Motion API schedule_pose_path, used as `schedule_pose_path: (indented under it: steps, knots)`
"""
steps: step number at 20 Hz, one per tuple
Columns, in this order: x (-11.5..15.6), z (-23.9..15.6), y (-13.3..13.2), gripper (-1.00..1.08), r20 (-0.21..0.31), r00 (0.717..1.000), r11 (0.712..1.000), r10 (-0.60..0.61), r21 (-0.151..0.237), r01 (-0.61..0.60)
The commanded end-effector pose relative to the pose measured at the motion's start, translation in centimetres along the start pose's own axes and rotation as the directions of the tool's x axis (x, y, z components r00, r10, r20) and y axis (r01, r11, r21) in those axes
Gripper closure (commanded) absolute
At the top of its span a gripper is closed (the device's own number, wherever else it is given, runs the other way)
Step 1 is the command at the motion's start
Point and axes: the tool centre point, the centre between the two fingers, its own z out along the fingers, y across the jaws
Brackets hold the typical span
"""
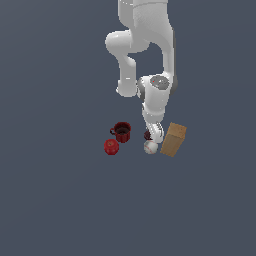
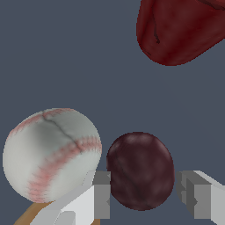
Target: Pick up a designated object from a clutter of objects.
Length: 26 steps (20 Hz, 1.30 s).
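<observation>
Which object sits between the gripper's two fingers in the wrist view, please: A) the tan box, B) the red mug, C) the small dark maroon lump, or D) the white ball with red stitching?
C: the small dark maroon lump lies between the fingers of the gripper, with the white ball off to one side.
</observation>
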Motion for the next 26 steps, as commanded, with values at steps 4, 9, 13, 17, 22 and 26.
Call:
schedule_pose_path:
  steps: [4,9,13,17,22,26]
  knots:
    - [1.5,-2.5,0.5,1.08,0.000,1.000,1.000,0.000,-0.002,0.000]
    - [3.4,-5.7,1.1,1.08,0.002,1.000,1.000,0.000,-0.007,0.000]
    - [5.2,-8.8,1.8,1.08,0.003,1.000,1.000,0.000,-0.011,0.000]
    - [7.2,-12.1,2.4,1.08,0.005,1.000,1.000,0.001,-0.015,0.000]
    - [9.6,-16.1,3.1,1.08,0.005,1.000,1.000,0.001,-0.021,-0.001]
    - [11.5,-19.4,3.6,1.08,0.004,1.000,1.000,0.002,-0.026,-0.002]
